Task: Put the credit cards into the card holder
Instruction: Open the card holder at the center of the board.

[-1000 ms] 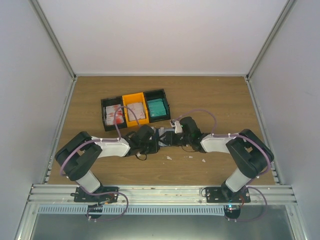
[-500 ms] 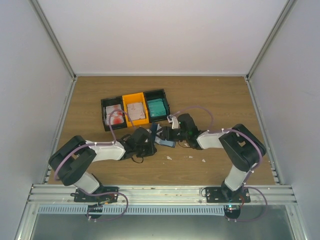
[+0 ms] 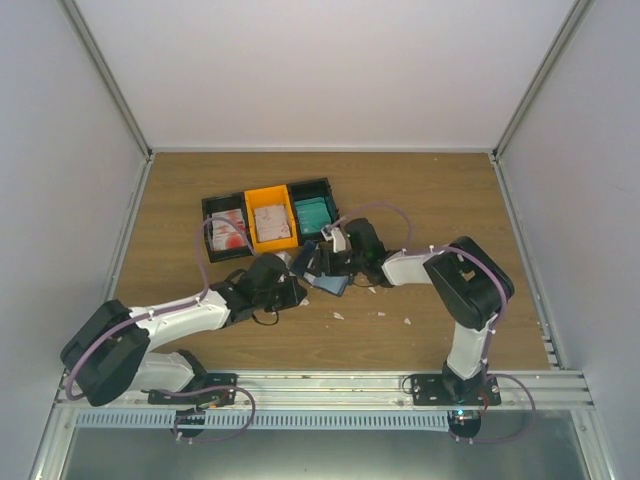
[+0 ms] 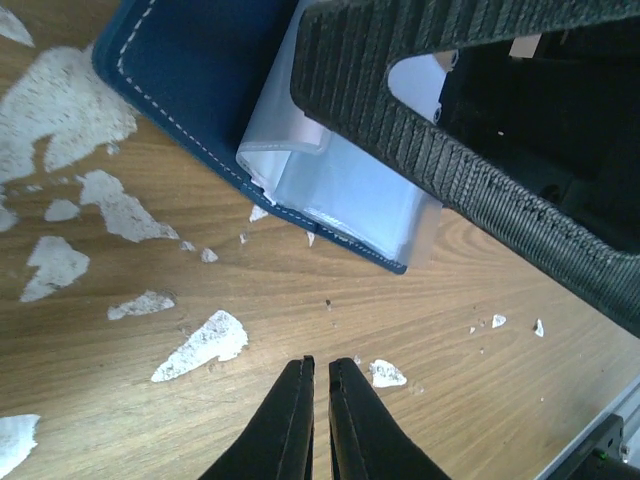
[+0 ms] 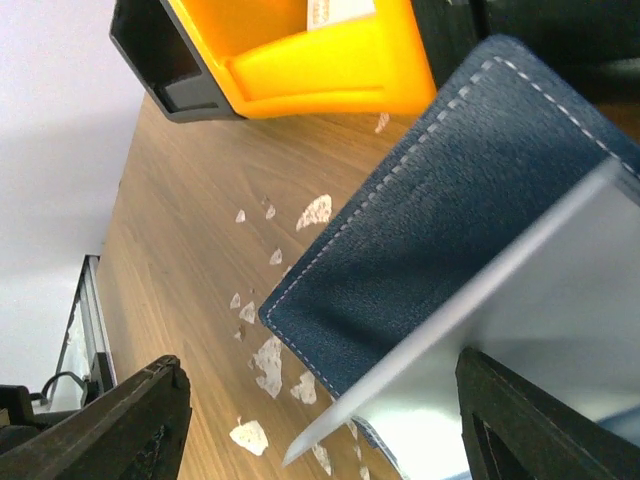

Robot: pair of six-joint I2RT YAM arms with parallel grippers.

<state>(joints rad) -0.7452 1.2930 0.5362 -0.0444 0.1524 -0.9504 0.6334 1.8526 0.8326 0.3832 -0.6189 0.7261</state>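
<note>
The navy card holder (image 3: 325, 272) lies open on the table in front of the bins, its pale clear inner sleeve (image 4: 352, 196) showing. My right gripper (image 3: 318, 262) is open and straddles the holder's raised navy flap (image 5: 470, 190) and sleeve, with its midpoint in the right wrist view (image 5: 340, 425) below them. My left gripper (image 4: 320, 362) is shut and empty just above bare wood, short of the holder's near edge; in the top view (image 3: 295, 290) it is left of the holder. Red-blotched white cards (image 3: 229, 231), pinkish-beige cards (image 3: 271, 221) and teal cards (image 3: 315, 212) sit in the bins.
A row of three bins, black (image 3: 212, 240), orange (image 3: 252, 200) and black (image 3: 331, 194), stands behind the holder. The orange bin (image 5: 330, 55) is close above the holder in the right wrist view. White scraps (image 4: 205, 343) dot the wood around both grippers.
The left arm has swung back and to the left, drawing its gripper off the holder. The right arm has reached further left, and the holder has shifted left toward the bins.
</note>
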